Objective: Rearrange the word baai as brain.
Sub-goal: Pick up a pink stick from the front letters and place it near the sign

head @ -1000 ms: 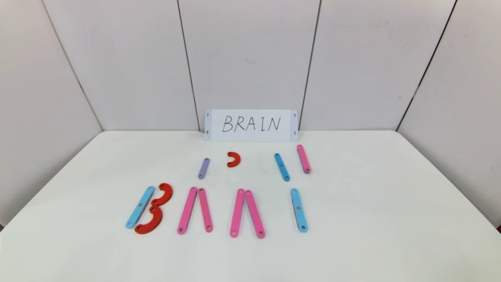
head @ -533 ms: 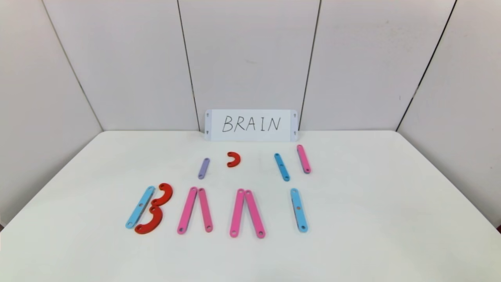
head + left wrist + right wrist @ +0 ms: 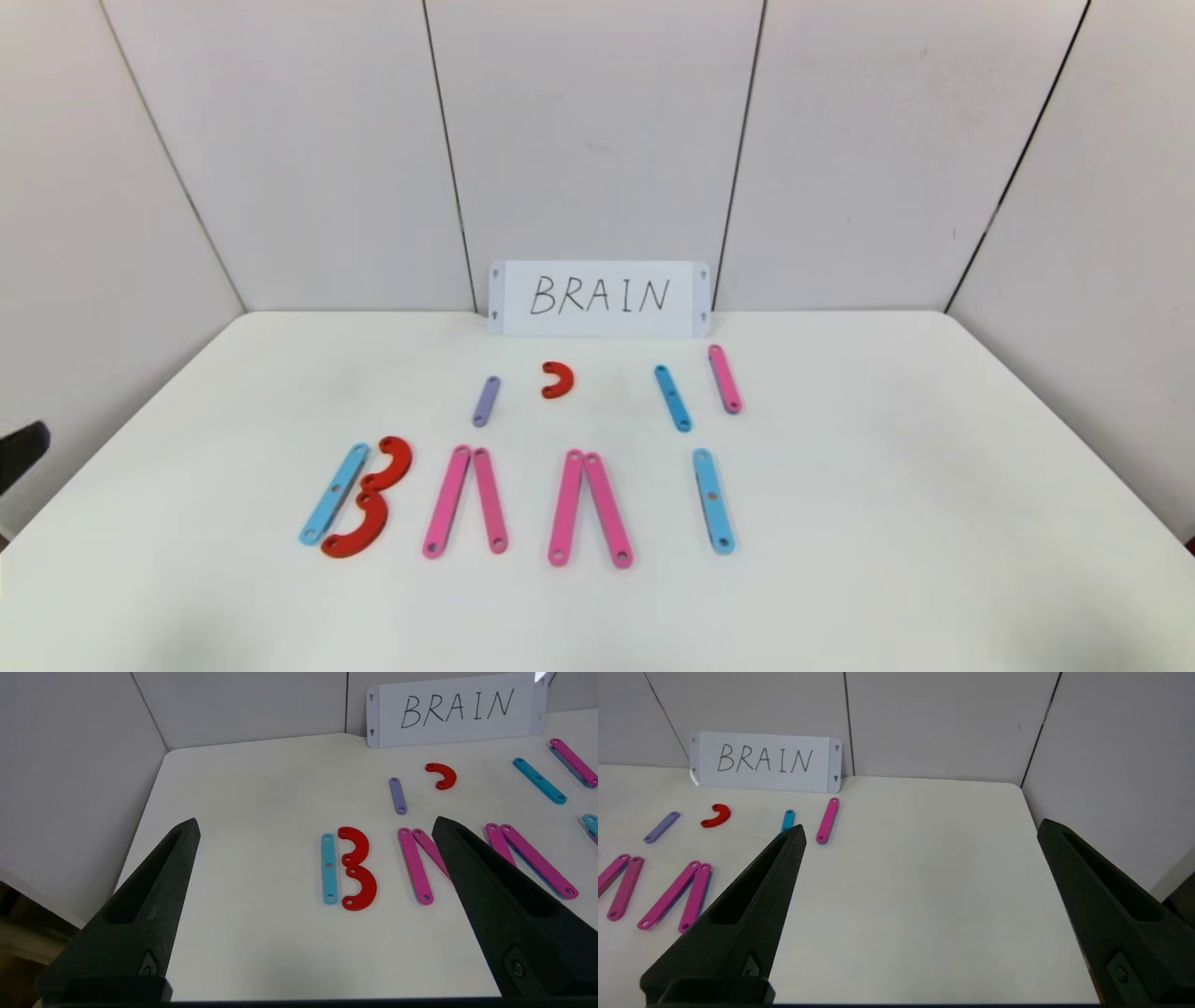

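The word baai lies in a row on the white table (image 3: 887, 523). Its B is a light-blue strip (image 3: 333, 493) with two red curves (image 3: 392, 464). Each A is a pair of pink strips (image 3: 446, 501) (image 3: 566, 507). The I is a light-blue strip (image 3: 713, 500). My left gripper (image 3: 315, 822) hovers open and empty near the table's front left, with the B (image 3: 357, 868) ahead of it. A dark piece of the left arm (image 3: 23, 453) shows at the head view's left edge. Over the bare right side of the table, my right gripper (image 3: 922, 827) is open and empty.
Behind the row lie loose pieces: a purple strip (image 3: 485, 401), a red curve (image 3: 557, 380), a blue strip (image 3: 672, 398) and a pink strip (image 3: 724, 378). A white card handwritten BRAIN (image 3: 598, 299) leans on the back wall. Grey panels enclose the table.
A dark piece of the left arm has come into the head view at its left edge. The pieces on the table have not moved.
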